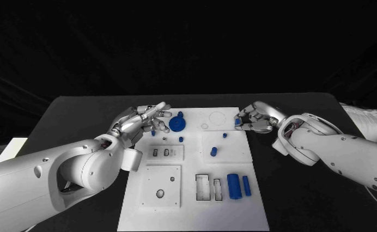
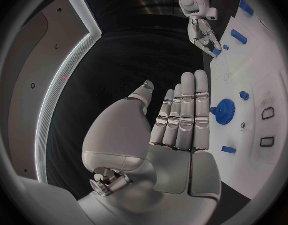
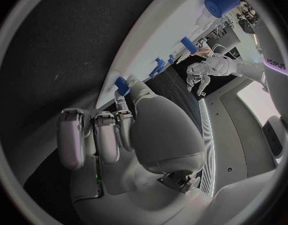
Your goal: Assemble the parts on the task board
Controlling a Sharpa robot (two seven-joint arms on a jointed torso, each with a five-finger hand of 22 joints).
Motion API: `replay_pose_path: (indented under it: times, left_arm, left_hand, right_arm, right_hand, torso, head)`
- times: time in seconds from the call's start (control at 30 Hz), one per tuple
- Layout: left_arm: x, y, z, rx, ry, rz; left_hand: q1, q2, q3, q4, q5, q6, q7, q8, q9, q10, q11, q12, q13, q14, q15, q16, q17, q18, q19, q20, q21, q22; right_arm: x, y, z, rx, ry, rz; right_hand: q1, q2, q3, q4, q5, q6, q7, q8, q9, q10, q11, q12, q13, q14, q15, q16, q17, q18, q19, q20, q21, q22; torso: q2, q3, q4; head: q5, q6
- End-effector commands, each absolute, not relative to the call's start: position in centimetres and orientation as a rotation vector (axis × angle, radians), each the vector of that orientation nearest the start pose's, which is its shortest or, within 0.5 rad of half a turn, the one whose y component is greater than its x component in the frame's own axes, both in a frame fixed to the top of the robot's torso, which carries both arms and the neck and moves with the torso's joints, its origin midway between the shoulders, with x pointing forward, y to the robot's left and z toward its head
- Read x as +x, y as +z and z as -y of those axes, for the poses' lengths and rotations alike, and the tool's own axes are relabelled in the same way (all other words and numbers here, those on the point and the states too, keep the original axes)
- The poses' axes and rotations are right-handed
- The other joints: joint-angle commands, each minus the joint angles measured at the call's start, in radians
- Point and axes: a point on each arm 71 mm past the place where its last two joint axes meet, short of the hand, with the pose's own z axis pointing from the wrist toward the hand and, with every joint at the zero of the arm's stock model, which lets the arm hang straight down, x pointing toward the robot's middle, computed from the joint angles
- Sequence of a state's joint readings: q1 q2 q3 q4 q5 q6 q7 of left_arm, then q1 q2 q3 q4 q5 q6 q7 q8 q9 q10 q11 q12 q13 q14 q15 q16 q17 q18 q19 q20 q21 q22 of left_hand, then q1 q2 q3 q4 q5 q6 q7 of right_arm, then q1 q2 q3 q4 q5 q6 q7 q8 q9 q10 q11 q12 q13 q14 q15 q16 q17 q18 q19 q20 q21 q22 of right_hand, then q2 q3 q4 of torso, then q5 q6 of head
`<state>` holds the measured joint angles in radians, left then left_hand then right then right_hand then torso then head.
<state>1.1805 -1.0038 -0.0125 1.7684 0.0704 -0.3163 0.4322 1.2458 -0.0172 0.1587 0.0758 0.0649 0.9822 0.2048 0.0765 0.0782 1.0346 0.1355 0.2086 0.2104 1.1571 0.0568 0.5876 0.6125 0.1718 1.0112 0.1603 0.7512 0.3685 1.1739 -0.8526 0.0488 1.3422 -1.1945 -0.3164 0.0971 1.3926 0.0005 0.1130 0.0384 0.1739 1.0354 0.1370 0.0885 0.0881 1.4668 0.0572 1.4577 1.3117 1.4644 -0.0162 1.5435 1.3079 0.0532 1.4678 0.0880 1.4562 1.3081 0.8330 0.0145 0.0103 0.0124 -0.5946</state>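
The white task board [image 1: 196,215] lies in the middle of the black table. A blue gear [image 1: 177,123] stands near its far left corner, also in the left wrist view [image 2: 224,107]. My left hand [image 1: 145,118] hovers just left of the gear with its fingers [image 2: 184,110] stretched out straight and nothing in them. My right hand [image 1: 257,116] is at the board's far right edge, fingers curled, pinching a small blue part [image 1: 237,122] at its fingertips. The right wrist view shows that part [image 3: 121,85] right at the board's edge [image 3: 150,45].
Small blue pegs [image 1: 213,152] stand in the board's middle. Two blue cylinders [image 1: 233,185] lie at the near right beside rectangular slots [image 1: 204,187]. A raised white plate with holes [image 1: 161,180] sits near left. Black table surface [image 1: 78,117] surrounds the board.
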Motion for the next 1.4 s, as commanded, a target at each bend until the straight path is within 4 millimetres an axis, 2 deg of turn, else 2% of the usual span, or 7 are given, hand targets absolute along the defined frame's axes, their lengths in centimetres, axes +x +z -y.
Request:
replay_pose_path:
  times: [0.03,0.23,0.8,0.93,1.1,1.2,1.4]
  left_arm:
    - [44.1,-15.6,-21.5,-1.168,-1.692,-1.384]
    - [44.1,-15.6,-21.5,-1.168,-1.693,-1.385]
    - [44.3,-15.6,-22.2,-1.173,-1.680,-1.378]
    - [44.5,-15.7,-23.1,-1.188,-1.661,-1.362]
    - [45.1,-16.0,-24.8,-1.202,-1.629,-1.342]
    - [45.4,-16.1,-25.4,-1.203,-1.625,-1.335]
    - [45.5,-16.1,-25.8,-1.203,-1.625,-1.333]
  left_hand:
    - [0.002,0.009,0.001,-0.007,-0.003,-0.006,0.000,0.002,0.001,-0.007,-0.001,0.000,-0.001,0.007,0.000,-0.004,-0.001,0.013,0.007,0.002,-0.003,-0.001]
    - [0.002,0.009,0.001,-0.007,-0.003,-0.006,0.000,0.002,0.001,-0.007,-0.001,0.000,-0.001,0.007,0.000,-0.004,-0.001,0.013,0.007,0.002,-0.003,-0.001]
    - [0.002,0.010,0.001,-0.008,-0.003,-0.006,0.000,0.001,0.001,-0.008,0.000,-0.001,-0.002,0.007,0.001,-0.005,-0.001,0.013,0.008,0.002,-0.004,-0.002]
    - [0.002,0.010,0.000,-0.008,-0.003,-0.007,0.001,0.001,0.001,-0.009,0.000,-0.001,-0.002,0.007,0.001,-0.005,-0.002,0.013,0.009,0.002,-0.005,-0.003]
    - [0.008,0.011,0.001,-0.014,-0.003,-0.008,0.001,0.001,0.001,-0.012,0.001,-0.001,-0.006,-0.001,0.003,-0.015,-0.005,0.012,0.008,0.003,-0.017,-0.012]
    - [0.007,0.010,-0.002,-0.016,-0.003,-0.010,0.002,0.001,0.001,-0.017,0.003,-0.002,-0.010,-0.017,0.007,-0.032,-0.012,0.012,0.000,0.006,-0.035,-0.025]
    - [0.007,0.011,-0.005,-0.019,-0.003,-0.018,0.005,-0.003,-0.001,-0.027,0.007,-0.007,-0.016,-0.025,0.010,-0.043,-0.017,0.012,-0.003,0.009,-0.050,-0.037]
  right_arm:
    - [52.0,-17.4,25.8,0.093,0.765,-1.614]
    - [52.0,-17.4,25.7,0.092,0.765,-1.608]
    - [51.2,-15.5,24.3,0.102,0.813,-1.477]
    - [50.6,-14.1,22.8,0.095,0.848,-1.454]
    - [49.9,-12.9,19.5,0.064,0.858,-1.451]
    - [49.5,-13.0,17.2,0.039,0.867,-1.472]
    - [48.7,-14.1,13.4,-0.034,0.882,-1.520]
  right_hand:
    - [-0.001,0.014,0.010,-0.003,-0.007,0.014,-0.003,0.006,0.002,0.041,-0.009,0.004,0.187,0.097,-0.009,0.005,0.221,-0.006,0.014,-0.009,0.007,0.028]
    - [0.006,0.035,0.043,-0.018,-0.051,0.055,-0.019,0.019,0.008,0.045,-0.022,0.010,0.191,0.097,-0.020,0.006,0.224,-0.007,0.016,-0.019,0.009,0.033]
    - [-0.001,0.051,0.072,-0.028,-0.053,0.080,-0.031,0.028,0.013,0.045,-0.032,0.009,0.191,0.099,-0.029,0.010,0.231,-0.008,0.019,-0.028,0.012,0.039]
    - [-0.008,0.050,0.074,-0.027,-0.049,0.082,-0.032,0.029,0.014,0.045,-0.034,0.007,0.190,0.099,-0.030,0.010,0.231,-0.008,0.019,-0.030,0.011,0.038]
    - [-0.016,0.048,0.076,-0.027,-0.046,0.078,-0.031,0.027,0.013,0.041,-0.034,0.001,0.187,0.099,-0.031,0.011,0.233,-0.006,0.016,-0.031,0.007,0.029]
    - [-0.017,0.048,0.077,-0.027,-0.046,0.077,-0.031,0.026,0.013,0.040,-0.034,-0.001,0.186,0.099,-0.031,0.011,0.233,-0.006,0.015,-0.031,0.006,0.028]
    - [-0.019,0.049,0.080,-0.028,-0.045,0.073,-0.030,0.024,0.012,0.038,-0.033,-0.005,0.183,0.099,-0.031,0.011,0.232,-0.005,0.014,-0.031,0.004,0.023]
  torso:
    - [0.000,0.0001,-0.0002]
    - [0.001,0.0000,0.0003]
    - [-0.002,-0.0021,0.0012]
    - [-0.004,-0.0053,0.0039]
    - [-0.017,-0.0143,0.0086]
    - [-0.023,-0.0199,0.0150]
    - [-0.033,-0.0295,0.0198]
  head:
    - [0.000,-0.001]
    - [-0.002,-0.002]
    - [0.003,-0.003]
    - [0.004,0.000]
    - [0.008,-0.011]
    - [0.017,-0.017]
    - [0.037,-0.030]
